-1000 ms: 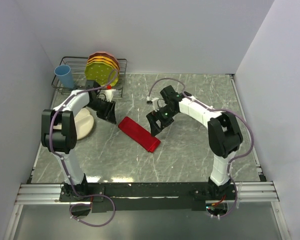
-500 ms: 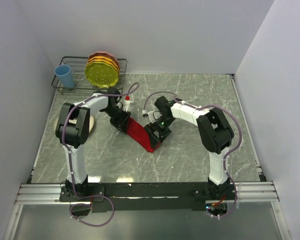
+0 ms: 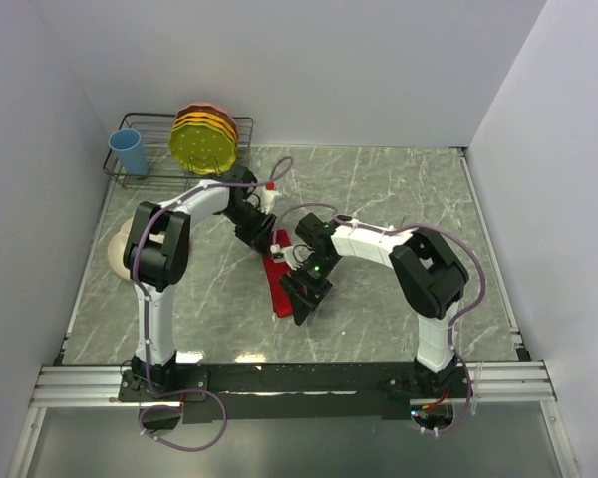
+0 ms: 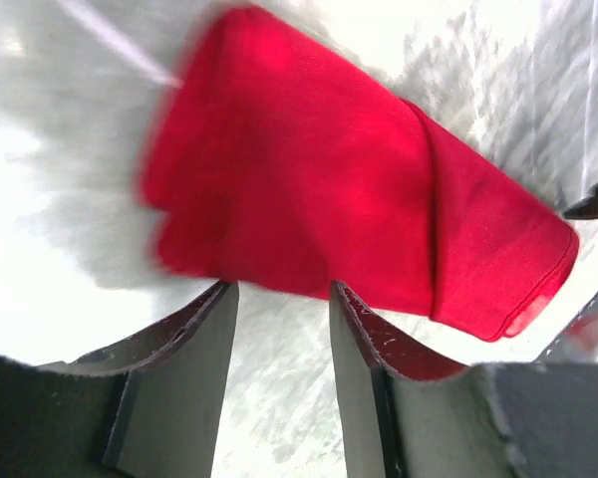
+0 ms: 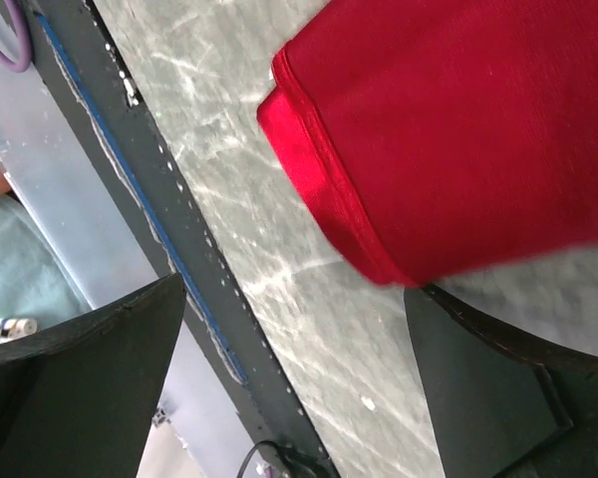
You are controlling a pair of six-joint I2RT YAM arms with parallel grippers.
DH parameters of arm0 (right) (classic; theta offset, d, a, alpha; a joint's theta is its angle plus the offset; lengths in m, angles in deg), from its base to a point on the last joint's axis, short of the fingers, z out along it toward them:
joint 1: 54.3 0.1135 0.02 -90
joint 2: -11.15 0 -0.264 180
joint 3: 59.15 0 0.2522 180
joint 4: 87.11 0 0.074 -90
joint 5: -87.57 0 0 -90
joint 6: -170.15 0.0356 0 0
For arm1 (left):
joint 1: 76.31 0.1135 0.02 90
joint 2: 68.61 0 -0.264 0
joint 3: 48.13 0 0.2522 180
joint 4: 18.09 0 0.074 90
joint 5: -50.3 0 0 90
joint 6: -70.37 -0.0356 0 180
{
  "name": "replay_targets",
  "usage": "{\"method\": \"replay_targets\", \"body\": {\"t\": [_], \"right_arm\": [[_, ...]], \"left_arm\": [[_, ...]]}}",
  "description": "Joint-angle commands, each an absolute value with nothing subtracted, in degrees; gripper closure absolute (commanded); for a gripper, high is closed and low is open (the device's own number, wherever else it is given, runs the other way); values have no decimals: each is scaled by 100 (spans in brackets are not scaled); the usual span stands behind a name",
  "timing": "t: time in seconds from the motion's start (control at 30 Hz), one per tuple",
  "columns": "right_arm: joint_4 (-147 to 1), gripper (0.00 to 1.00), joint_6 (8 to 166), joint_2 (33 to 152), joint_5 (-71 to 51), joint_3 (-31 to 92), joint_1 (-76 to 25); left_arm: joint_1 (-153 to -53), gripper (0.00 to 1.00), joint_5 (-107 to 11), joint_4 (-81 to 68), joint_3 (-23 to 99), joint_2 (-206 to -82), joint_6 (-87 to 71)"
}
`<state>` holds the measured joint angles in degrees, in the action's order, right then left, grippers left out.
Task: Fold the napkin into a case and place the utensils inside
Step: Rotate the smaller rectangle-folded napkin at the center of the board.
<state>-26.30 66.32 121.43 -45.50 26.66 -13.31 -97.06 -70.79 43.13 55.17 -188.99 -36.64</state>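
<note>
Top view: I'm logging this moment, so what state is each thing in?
napkin: folded into a narrow strip, lying flat.
left claw: partly open, empty, at the napkin's far end.
right claw: wide open, empty.
plates: standing on edge in the rack.
blue cup: upright.
cream plate: lying flat.

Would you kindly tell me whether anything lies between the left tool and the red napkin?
Nothing visible does: the napkin lies just beyond the left tool, with only bare marble tabletop between them.

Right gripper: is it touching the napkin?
Cannot tell. In the right wrist view the napkin lies by the open right gripper; one finger meets its hem in the picture, showing neither gap nor contact plainly.
</note>
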Motion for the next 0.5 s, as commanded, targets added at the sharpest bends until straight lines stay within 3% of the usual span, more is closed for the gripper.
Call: {"method": "replay_targets", "body": {"t": [0.0,0.47], "right_arm": [[-2554,0,6652,11373,-4541,2475,-1624],[-2729,0,6995,10502,-3680,2720,-3337]], "left_arm": [[-9222,52,-7223,4278,6265,-18647,-3440],[-9564,55,-6404,3645,7321,-19579,-3562]]}}
